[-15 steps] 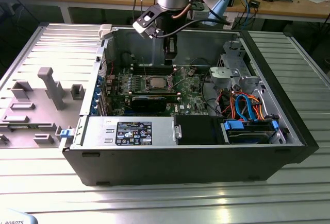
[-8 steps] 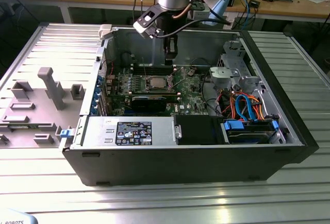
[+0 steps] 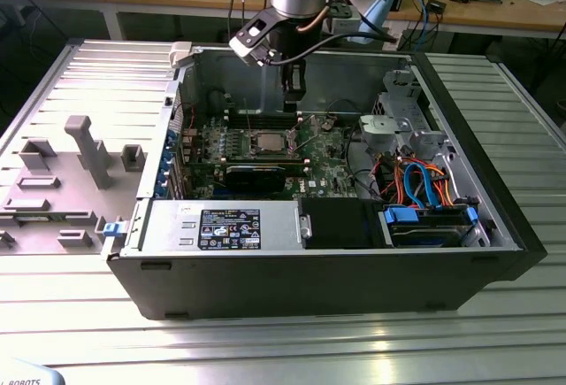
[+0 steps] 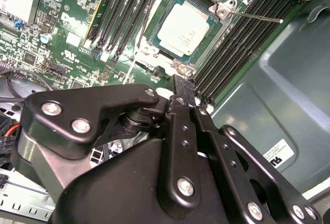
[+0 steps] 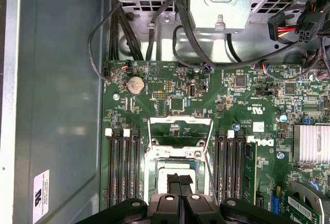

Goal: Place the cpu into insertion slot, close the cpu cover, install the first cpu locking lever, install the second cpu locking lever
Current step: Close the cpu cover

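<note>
The cpu (image 4: 183, 22) already lies flat in the insertion slot (image 4: 150, 50), in the middle of the green board (image 5: 232, 110) inside the open computer case (image 3: 309, 270) on the table (image 3: 265, 341). So I think the first step is done and the cover step is the one in hand. The cpu cover (image 5: 179, 121) is up, swung back from the slot, and in the first wrist view the board shows through its window. A thin locking lever (image 4: 255, 16) sticks out loose, not hooked down. The gripper (image 5: 180, 178) hangs right over the chip, but does not touch it. Its fingers (image 5: 174, 182) are together and hold nothing. Closing the cover calls for getting the tips behind the raised frame and pushing it gently down flat, without bumping the chip out of place
</note>
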Motion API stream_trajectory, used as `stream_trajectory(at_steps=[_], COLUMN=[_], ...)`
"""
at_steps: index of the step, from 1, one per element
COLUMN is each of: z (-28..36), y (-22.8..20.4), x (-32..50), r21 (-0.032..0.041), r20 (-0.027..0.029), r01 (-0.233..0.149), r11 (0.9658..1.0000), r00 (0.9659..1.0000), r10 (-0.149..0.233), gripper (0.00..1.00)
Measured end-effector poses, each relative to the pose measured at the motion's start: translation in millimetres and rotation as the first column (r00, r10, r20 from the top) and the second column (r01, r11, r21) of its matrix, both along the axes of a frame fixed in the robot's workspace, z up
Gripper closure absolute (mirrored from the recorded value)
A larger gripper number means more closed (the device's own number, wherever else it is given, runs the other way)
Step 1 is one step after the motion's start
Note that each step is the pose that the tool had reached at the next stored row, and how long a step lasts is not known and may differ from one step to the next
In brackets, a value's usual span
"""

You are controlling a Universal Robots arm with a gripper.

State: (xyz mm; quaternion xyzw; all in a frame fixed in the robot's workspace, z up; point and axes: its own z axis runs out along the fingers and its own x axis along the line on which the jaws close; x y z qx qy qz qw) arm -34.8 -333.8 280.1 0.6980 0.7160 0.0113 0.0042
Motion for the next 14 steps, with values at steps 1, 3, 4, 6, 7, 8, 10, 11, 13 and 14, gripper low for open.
stream_trajectory(at_steps=[1, 3, 4, 6, 7, 8, 10, 11, 13, 14], z=[0.0, 0.0, 0.0, 0.0, 0.0, 0.0, 0.0, 0.0, 0.0, 0.0], y=[0.0, 0.0, 0.0, 0.0, 0.0, 0.0, 0.0, 0.0, 0.0, 0.0], x=[0.4, 0.7, 0.8, 1.1, 1.4, 1.7, 2.1, 2.2, 2.6, 2.8], r21=[0.0, 0.0, 0.0, 0.0, 0.0001, 0.0, 0.0, 0.0, 0.0, 0.0], r20=[0.0001, 0.0001, 0.0, 0.0, 0.0, 0.0, 0.0, 0.0, 0.0, 0.0], r01=[0.0, 0.0, 0.0, 0.0, 0.0, 0.0, 0.0, 0.0, 0.0, 0.0], r11=[1.0, 1.0, 1.0, 1.0, 1.0, 1.0, 1.0, 1.0, 1.0, 1.0], r00=[1.0, 1.0, 1.0, 1.0, 1.0, 1.0, 1.0, 1.0, 1.0, 1.0], r10=[0.0, 0.0, 0.0, 0.0, 0.0, 0.0, 0.0, 0.0, 0.0, 0.0], gripper=[0.89, 0.89, 0.89, 0.89, 0.89, 0.89, 0.89, 0.89, 0.89, 0.89])
